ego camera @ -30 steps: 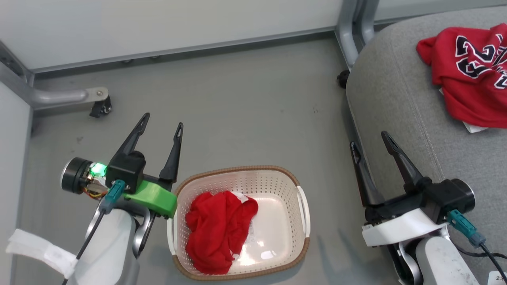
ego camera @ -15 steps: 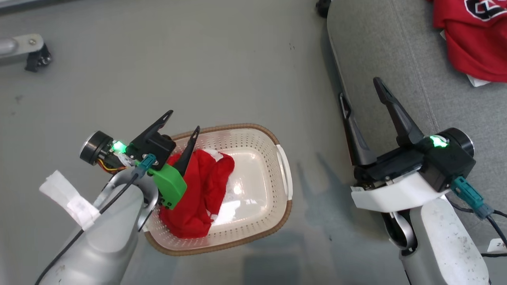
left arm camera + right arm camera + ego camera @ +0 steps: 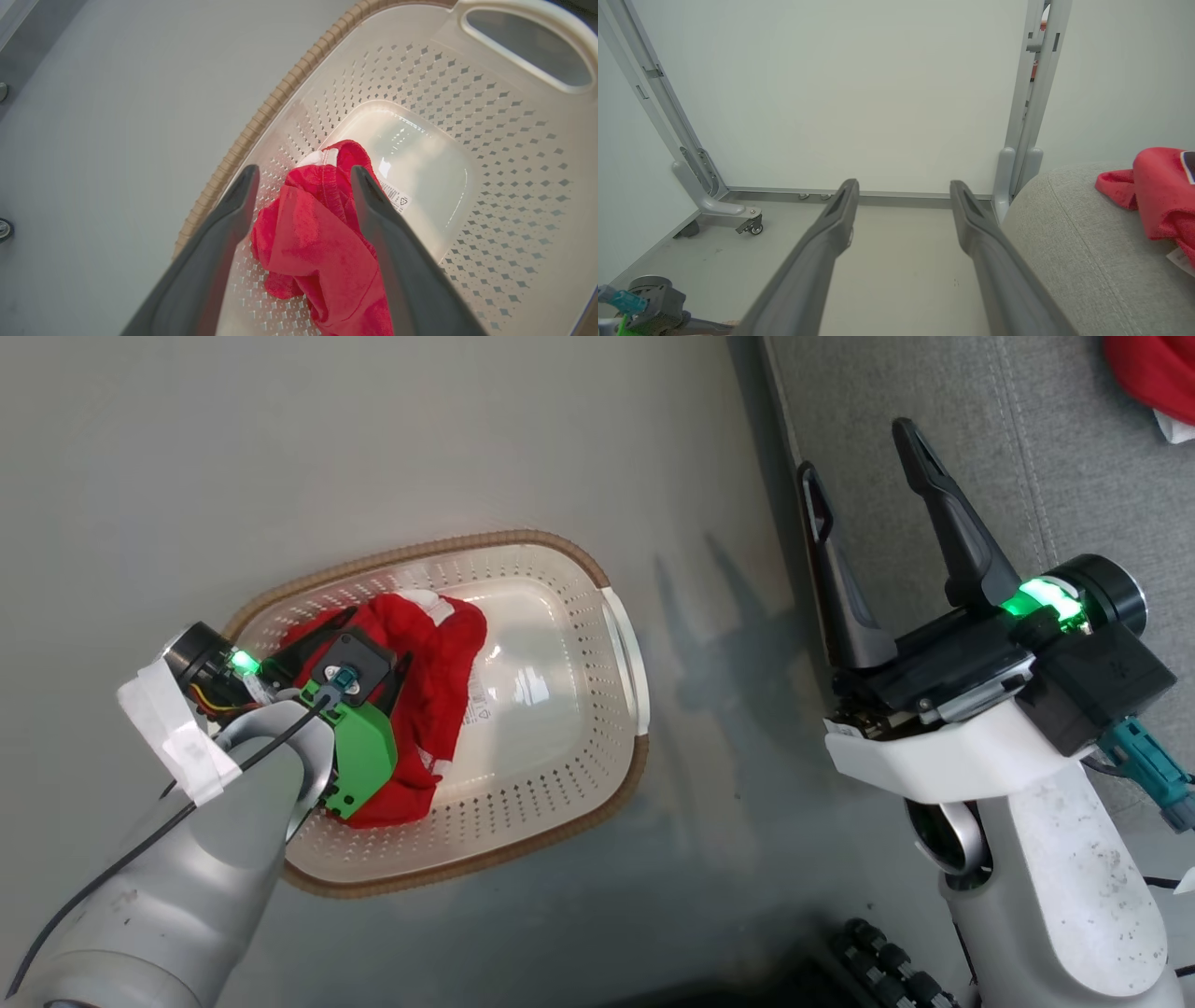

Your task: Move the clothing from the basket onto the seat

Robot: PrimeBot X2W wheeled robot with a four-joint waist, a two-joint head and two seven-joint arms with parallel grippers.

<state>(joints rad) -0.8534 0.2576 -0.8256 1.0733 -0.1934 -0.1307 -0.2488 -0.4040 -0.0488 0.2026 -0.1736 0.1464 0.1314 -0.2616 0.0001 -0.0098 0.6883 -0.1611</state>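
Note:
The white perforated basket [image 3: 523, 537] with its brown rim stands on the grey floor. A crumpled red garment [image 3: 434, 649] with a white edge lies in its left half. My left gripper [image 3: 350, 649] reaches down into the basket; in the left wrist view it [image 3: 303, 170] is open, its two fingers straddling the red garment [image 3: 317, 233] near the basket wall [image 3: 467, 93]. My right gripper [image 3: 859, 450] is open and empty above the edge of the grey seat [image 3: 1027, 448]. The red jersey [image 3: 1153, 369] lies on the seat [image 3: 1064, 233], its red cloth [image 3: 1157, 186] showing beside my right gripper [image 3: 903, 184].
A metal partition frame with a castor [image 3: 752, 226] and pale wall panels stand beyond the floor. A grey upright post [image 3: 1017, 177] rises by the seat's corner. My own dark base wheels [image 3: 887, 961] sit at the bottom.
The head camera has tilted down, shifting the whole picture. My left gripper has gone from beside the basket down into it, over the red garment. The right gripper stays open.

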